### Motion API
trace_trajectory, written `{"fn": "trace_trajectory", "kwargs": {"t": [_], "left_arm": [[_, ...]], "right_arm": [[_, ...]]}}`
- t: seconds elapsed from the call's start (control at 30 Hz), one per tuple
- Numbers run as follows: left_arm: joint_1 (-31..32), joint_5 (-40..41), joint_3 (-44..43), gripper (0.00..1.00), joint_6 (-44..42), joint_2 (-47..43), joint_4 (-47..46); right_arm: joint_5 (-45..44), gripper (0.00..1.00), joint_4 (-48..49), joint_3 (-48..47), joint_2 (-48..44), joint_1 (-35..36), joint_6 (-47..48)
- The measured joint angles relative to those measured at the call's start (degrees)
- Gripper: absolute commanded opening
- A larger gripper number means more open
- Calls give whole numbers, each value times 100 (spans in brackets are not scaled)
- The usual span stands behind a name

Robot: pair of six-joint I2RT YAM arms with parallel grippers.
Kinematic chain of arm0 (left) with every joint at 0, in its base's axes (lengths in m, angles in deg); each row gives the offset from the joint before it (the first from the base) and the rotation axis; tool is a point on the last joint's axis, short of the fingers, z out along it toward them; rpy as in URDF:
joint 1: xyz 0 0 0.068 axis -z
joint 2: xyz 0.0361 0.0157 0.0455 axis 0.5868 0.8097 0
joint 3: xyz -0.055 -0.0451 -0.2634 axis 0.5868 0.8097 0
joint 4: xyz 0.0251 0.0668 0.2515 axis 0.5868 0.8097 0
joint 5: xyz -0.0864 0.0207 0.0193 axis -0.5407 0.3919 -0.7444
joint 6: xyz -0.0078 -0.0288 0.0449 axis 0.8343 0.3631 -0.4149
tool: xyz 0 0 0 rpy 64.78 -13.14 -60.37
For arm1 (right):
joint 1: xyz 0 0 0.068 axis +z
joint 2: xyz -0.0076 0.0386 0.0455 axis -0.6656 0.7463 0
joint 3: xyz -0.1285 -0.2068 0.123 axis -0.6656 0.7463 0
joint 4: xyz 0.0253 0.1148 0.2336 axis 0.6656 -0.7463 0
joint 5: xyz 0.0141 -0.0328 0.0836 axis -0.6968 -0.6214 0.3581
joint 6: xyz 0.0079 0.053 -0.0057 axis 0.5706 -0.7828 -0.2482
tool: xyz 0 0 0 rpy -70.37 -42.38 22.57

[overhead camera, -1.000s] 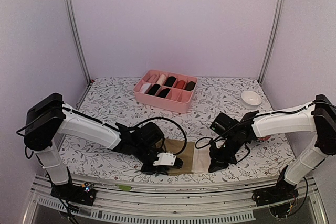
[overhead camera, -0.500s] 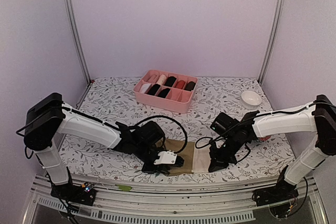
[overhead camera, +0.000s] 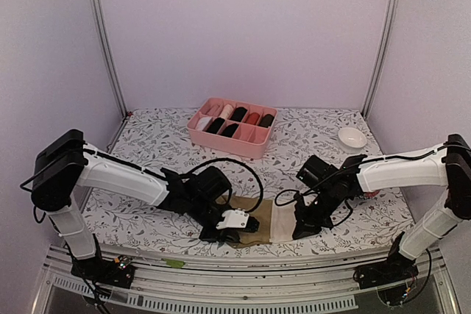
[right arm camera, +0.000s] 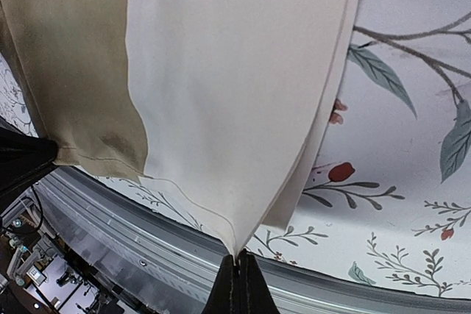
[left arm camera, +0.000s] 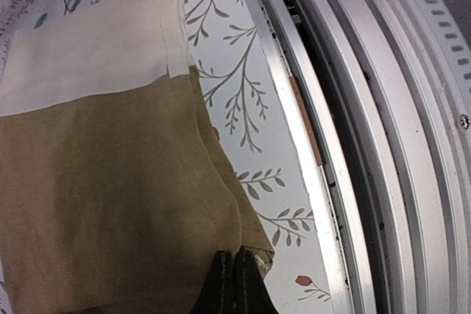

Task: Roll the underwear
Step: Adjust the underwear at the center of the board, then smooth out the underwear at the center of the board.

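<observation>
Two grippers are holding one olive-brown brief (overhead camera: 256, 220), which is lying mostly flat at the near edge of the floral-printed table (overhead camera: 147, 145), between the arms and just beside the ribbed aluminium rail (left arm camera: 368, 145). The left gripper (left arm camera: 234, 284) is pinching the olive hem corner with its slim black jaws pressed together, and the soft matte knit is puckering into a small fold there. The right gripper (right arm camera: 237, 284) is clamping the opposite end, jaws tight on the corner of the broad cream waistband (right arm camera: 235, 71). That smooth, pale band is tapering to a point at the fingertips, and a second layer is peeking out along its right edge. A thin stitched seam is running along the olive hem. Leafy sprigs and tiny red buds are showing on the cloth under the brief. Well apart, toward the back, a pink divided plastic box (overhead camera: 232, 126) is holding rolled bundles in black, cream and red. A small round white bowl (overhead camera: 352, 137) is sitting at the far right.
</observation>
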Motion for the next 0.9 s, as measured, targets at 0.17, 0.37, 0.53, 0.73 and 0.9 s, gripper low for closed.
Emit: {"fn": "trace_trajectory", "kwargs": {"t": [0.17,0.37,0.53,0.73,0.9], "left_arm": [[0,-155,-35,0,-50,-42,55],[0,-212,-39,0,-83,-81,103],[0,-219,-37,0,-101,-264,129],[0,-343,-33,0,-151,-396,125],[0,-529,-83,0,-232,-317,254]], "right_arm": [[-61,0,-22,0,-74,-72,13],[-98,0,-81,0,-74,-101,74],[-146,0,-142,22,-81,-164,136],[-208,0,-201,52,-101,-205,162],[-205,0,-199,52,-101,-205,186]]}}
